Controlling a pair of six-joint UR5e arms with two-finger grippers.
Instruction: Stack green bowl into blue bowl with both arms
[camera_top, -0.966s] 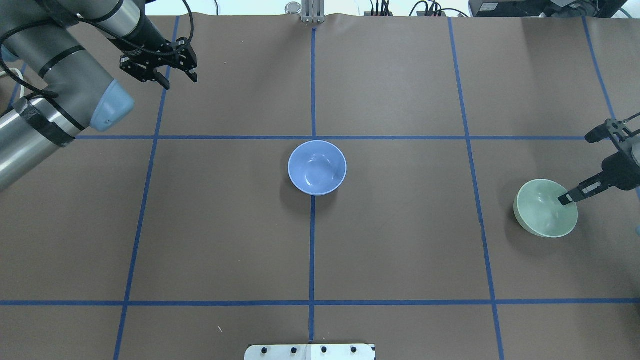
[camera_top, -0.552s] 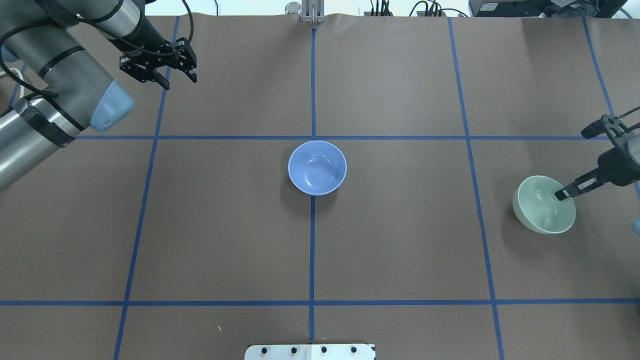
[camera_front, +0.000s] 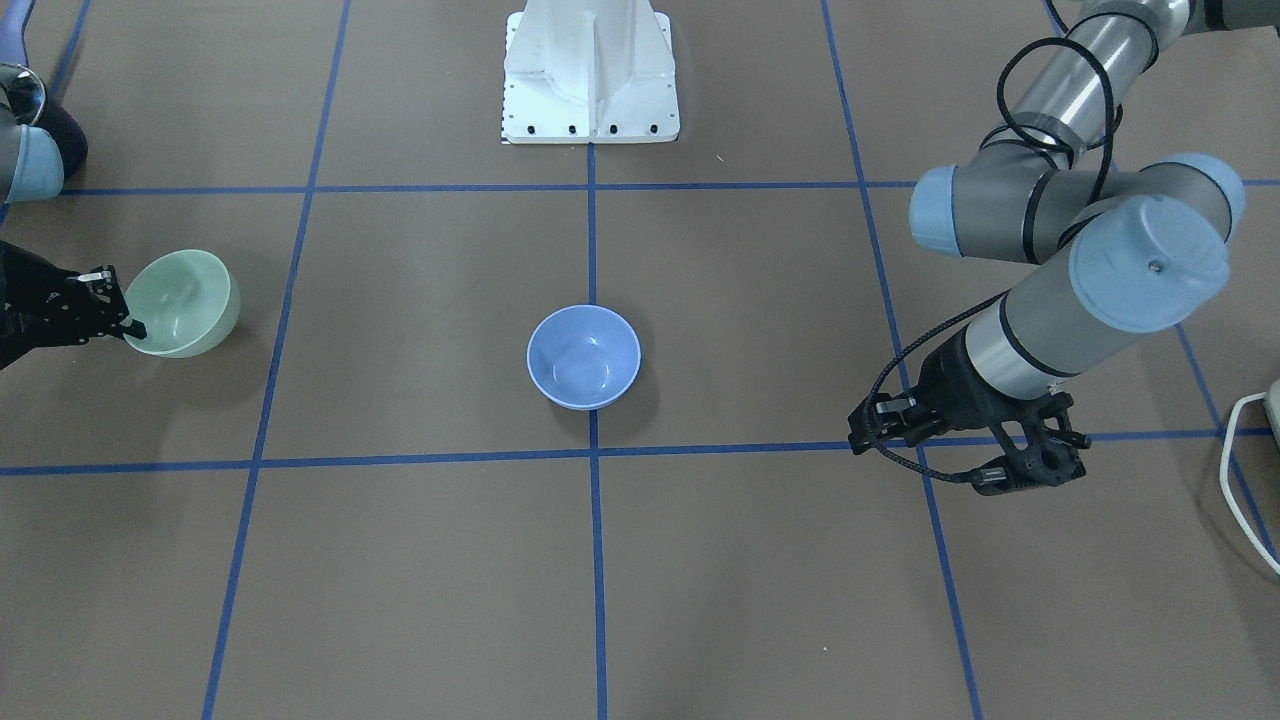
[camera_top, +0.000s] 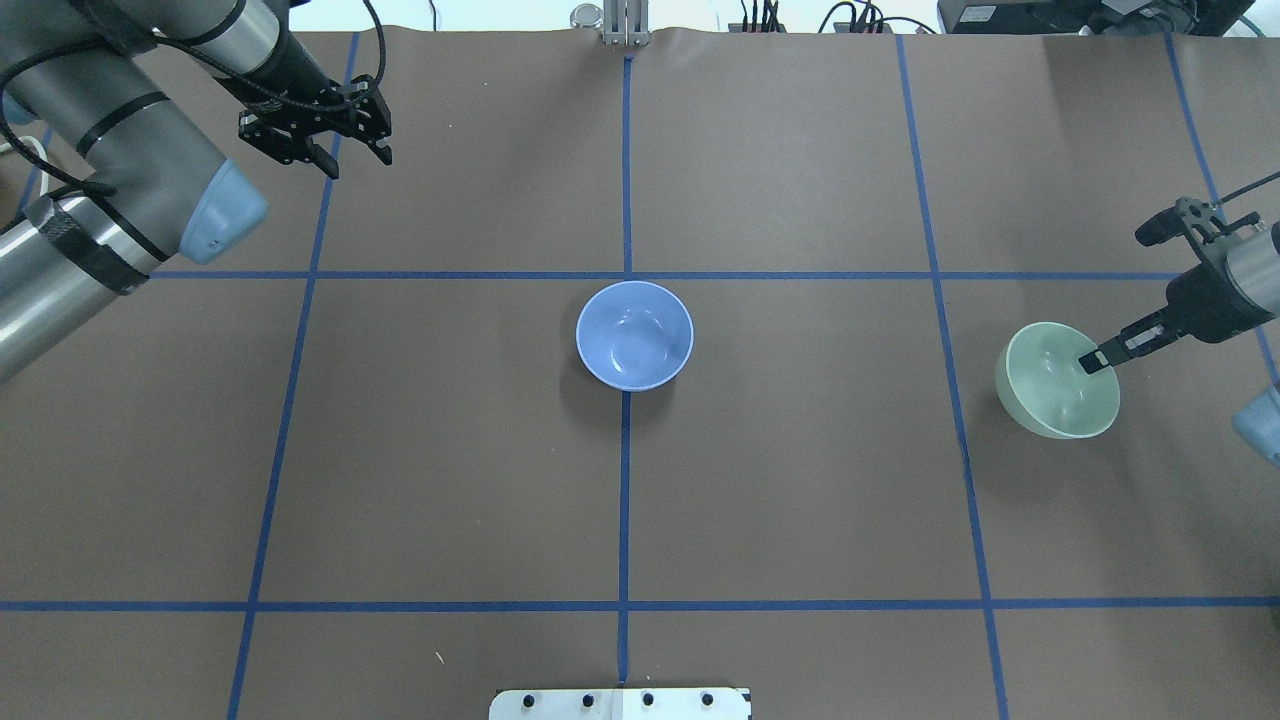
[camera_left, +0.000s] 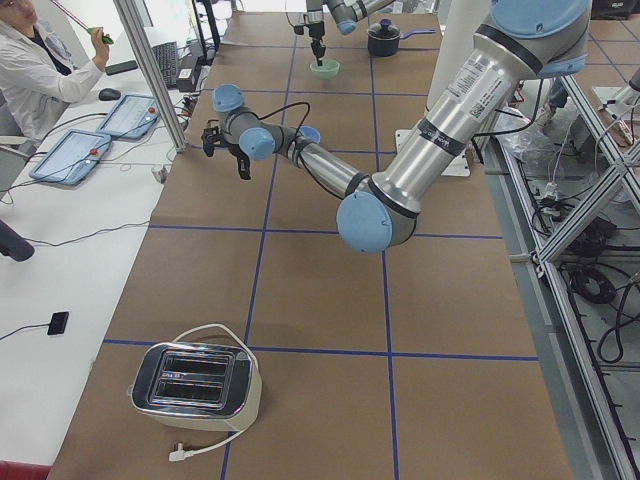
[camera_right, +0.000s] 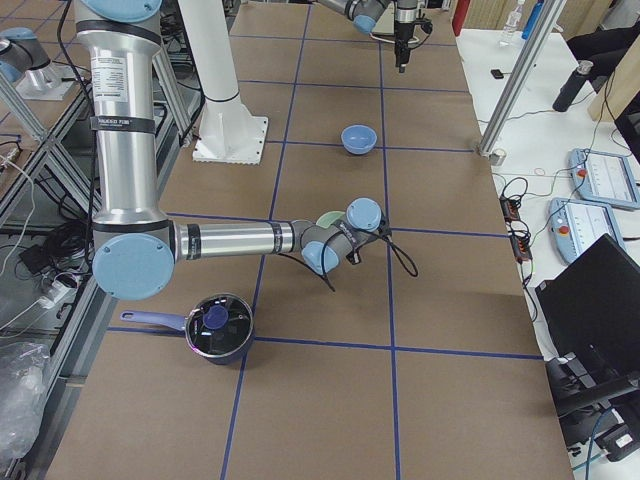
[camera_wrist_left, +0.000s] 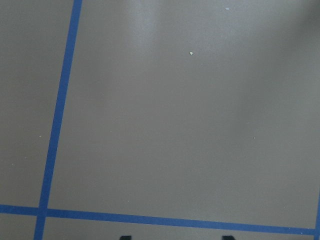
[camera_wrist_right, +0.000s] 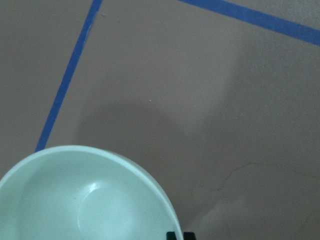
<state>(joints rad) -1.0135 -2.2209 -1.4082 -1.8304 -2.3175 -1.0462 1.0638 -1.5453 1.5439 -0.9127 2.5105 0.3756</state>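
Overhead exterior, left to right: left tool (camera_top: 355, 158) hangs over the far-left part of the table (camera_top: 800, 500), fingers apart, holding nothing; the blue bowl (camera_top: 634, 335) sits upright at centre on the tape cross; the green bowl (camera_top: 1057, 380), near the right edge, is tilted and seems lifted, with the right tool (camera_top: 1092, 362) pinched on its rim. Step looks like carrying green to blue: next needs a leftward traverse, levelling, centring over the blue rim, then lowering and release. Printed labels show on the arms in the side views, but no brands or readable writing in any view.
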